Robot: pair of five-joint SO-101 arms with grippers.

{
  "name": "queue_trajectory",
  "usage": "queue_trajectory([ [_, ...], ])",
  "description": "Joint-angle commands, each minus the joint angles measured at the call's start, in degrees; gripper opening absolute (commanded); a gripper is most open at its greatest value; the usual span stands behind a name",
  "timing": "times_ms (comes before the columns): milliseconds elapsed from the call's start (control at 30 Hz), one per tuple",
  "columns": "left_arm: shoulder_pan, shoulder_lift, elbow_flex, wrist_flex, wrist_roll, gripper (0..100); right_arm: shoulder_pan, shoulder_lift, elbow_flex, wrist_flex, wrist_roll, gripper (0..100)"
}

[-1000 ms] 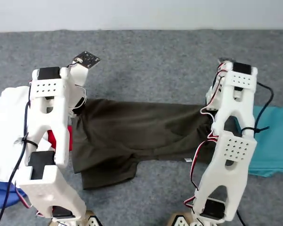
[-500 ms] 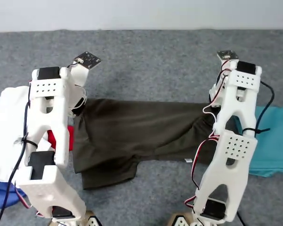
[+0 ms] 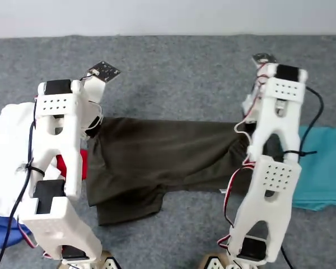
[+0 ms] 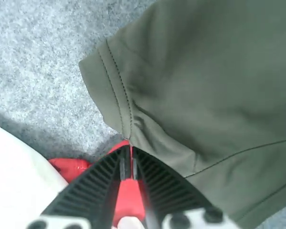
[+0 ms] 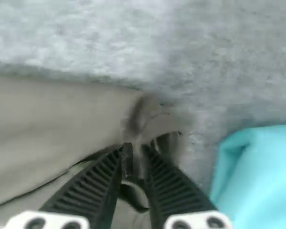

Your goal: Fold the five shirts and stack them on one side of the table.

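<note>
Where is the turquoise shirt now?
High view: the turquoise shirt lies at the right edge, beside the olive shirt, partly under the right arm.

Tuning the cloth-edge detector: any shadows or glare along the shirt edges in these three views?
High view: even light, no glare, with a soft shadow under the olive shirt's near edge. Left wrist view: a darker shadow band on the grey table between the shirt hem and the white shirt. Right wrist view: shadowed folds where the shirt bunches at the right gripper.
</note>
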Motion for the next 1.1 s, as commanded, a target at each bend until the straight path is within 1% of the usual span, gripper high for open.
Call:
queue_trajectory([
  [0, 0.18, -2.9, -1.19, 0.79, -0.7, 2, -2.95, -5.49, 5.36, 2.24, -0.44, 0.8],
  [300, 0.18, -2.99, -1.19, 0.79, -0.7, 2, -1.71, -2.68, 7.3, 2.15, -0.26, 0.9],
  [400, 0.18, -2.99, -1.19, 0.79, -0.7, 2, -0.48, -0.92, 8.09, 2.59, 1.23, 0.9],
  [467, 0.18, -2.99, -1.27, 1.32, -0.7, 2, 1.27, -2.15, 11.6, 2.59, 1.32, 0.9],
  [700, -0.18, -3.34, -1.45, 2.37, -0.79, 2, 6.99, -15.78, 35.16, 2.59, 9.76, 0.9],
  [833, 0.18, -3.43, -1.45, 2.37, -0.79, 2, 8.57, -26.86, 42.29, 2.59, 12.13, 0.9],
  [933, 0.18, -3.43, -1.45, 2.37, -0.79, 2, 7.08, -34.15, 43.25, 2.33, 12.92, 0.9],
  [1067, 0.18, -3.52, -1.54, 3.16, -0.79, 2, 1.36, -37.32, 43.16, 0.13, 12.57, 0.9],
])
